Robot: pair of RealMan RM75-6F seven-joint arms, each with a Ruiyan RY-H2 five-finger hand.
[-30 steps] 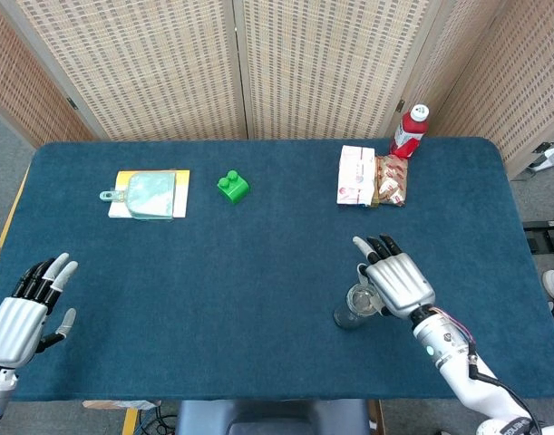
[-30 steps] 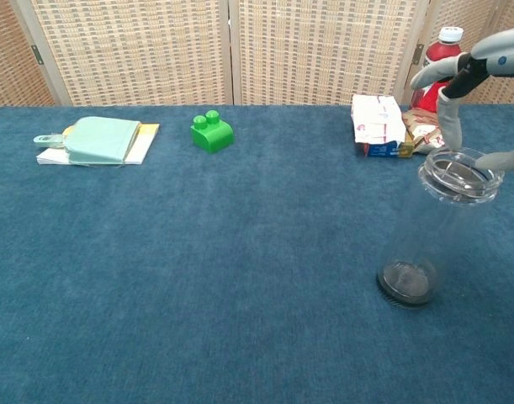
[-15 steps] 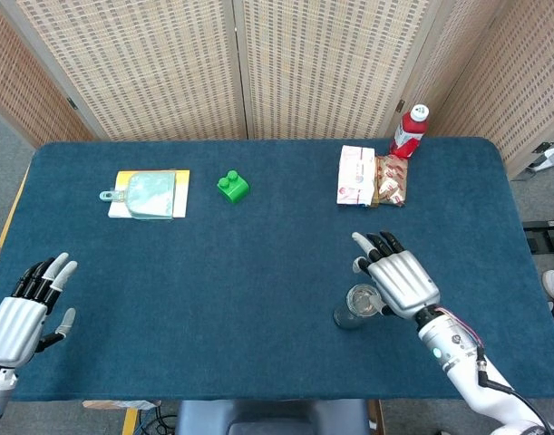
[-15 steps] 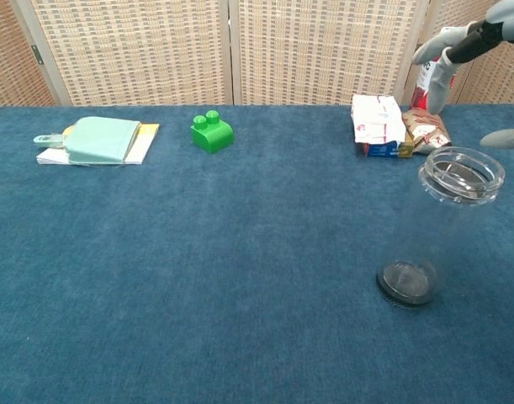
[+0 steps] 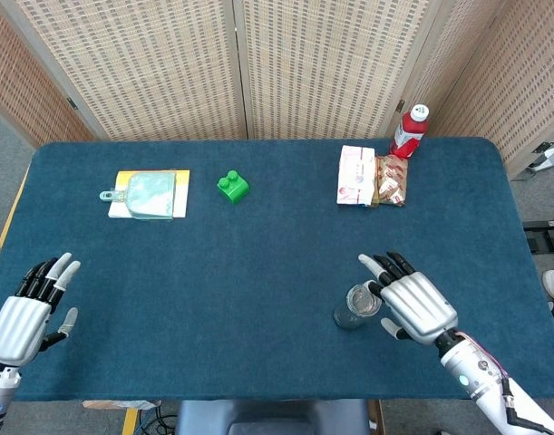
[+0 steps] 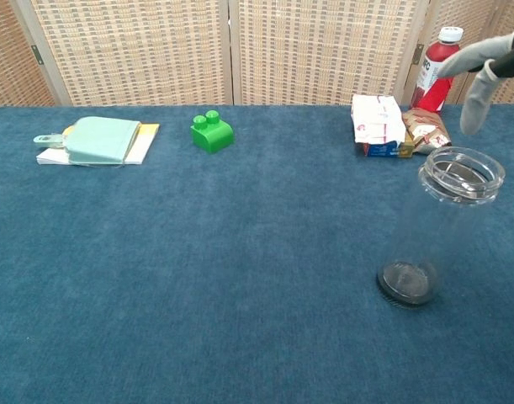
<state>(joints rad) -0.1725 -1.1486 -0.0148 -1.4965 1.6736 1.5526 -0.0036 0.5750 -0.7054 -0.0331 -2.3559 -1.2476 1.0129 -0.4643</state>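
Observation:
A clear glass tumbler stands upright near the table's front, right of centre. My right hand hovers just to its right, fingers spread and apart from the glass, holding nothing; in the chest view only its fingertips show at the upper right edge. My left hand hangs open at the front left corner, far from any object, and is absent from the chest view.
A green toy block and a mint dustpan on a yellow pad lie at the back left. Snack packets and a red bottle stand at the back right. Wicker screens close the rear.
My right hand has let go of the glass and drawn back to the right and toward the front edge. The glass stays upright in place. The left hand has not moved.

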